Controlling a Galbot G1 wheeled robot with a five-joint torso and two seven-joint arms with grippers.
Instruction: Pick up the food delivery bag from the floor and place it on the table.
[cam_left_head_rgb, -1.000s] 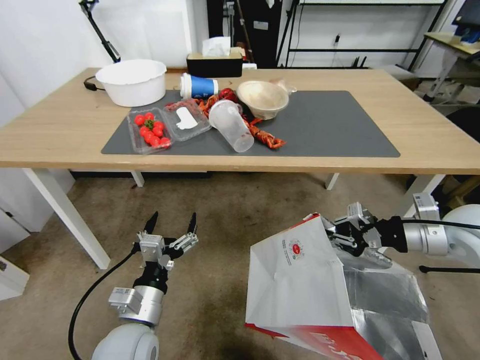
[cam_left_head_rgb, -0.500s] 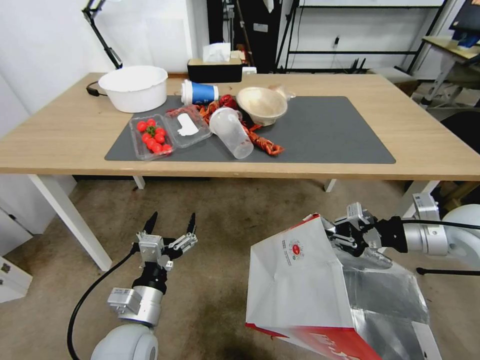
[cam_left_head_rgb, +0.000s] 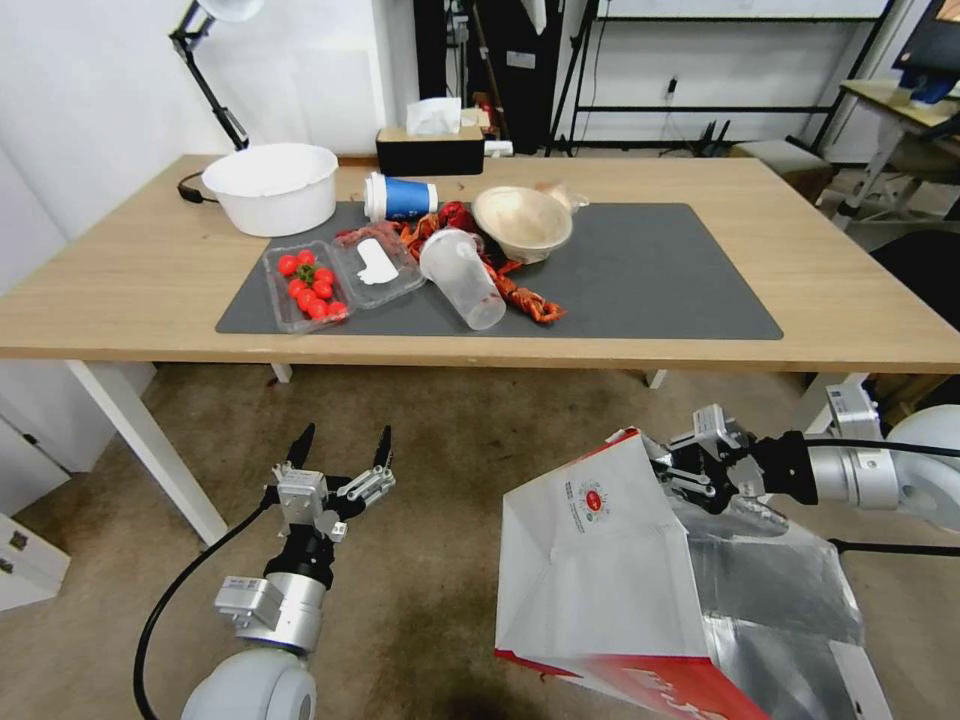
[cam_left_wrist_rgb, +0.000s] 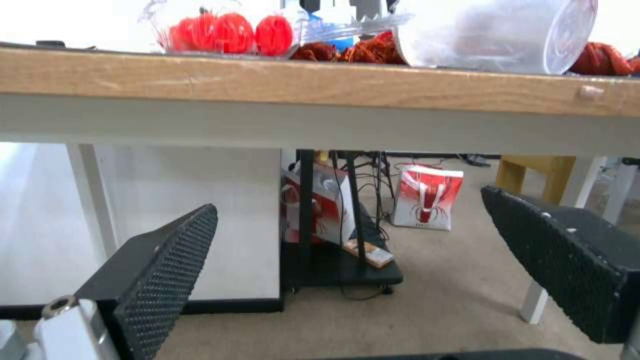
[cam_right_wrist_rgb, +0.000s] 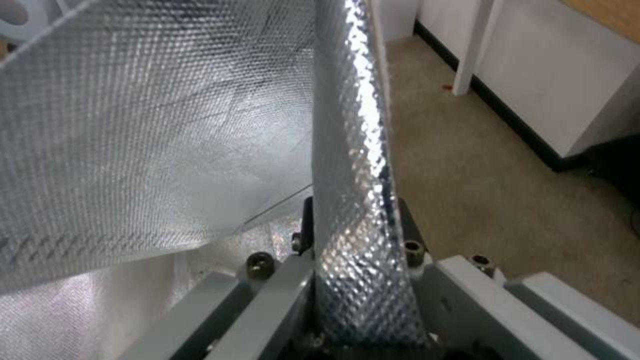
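White paper makes the broad face of the food delivery bag (cam_left_head_rgb: 600, 560), with a small round red logo near its top and a red panel along its lower edge. Its inside is lined with silver foil, which has a fine embossed pattern in the right wrist view (cam_right_wrist_rgb: 167, 125). The bag hangs tilted in front of the surface (cam_left_head_rgb: 120, 290) and lower than its top, above the floor (cam_left_head_rgb: 450, 450), on the robot's right side. Its open mouth is turned up and toward the right arm, and its long axis runs from the held upper rim down to the red bottom, which leans toward the camera.

The right end effector (cam_left_head_rgb: 672, 470) is pressed together on the upper rim of the bag; in the right wrist view a strip of foil passes between its two jaws. The left end effector (cam_left_head_rgb: 340, 450) is spread wide and empty, held above the floor on the left, below the edge of the surface.
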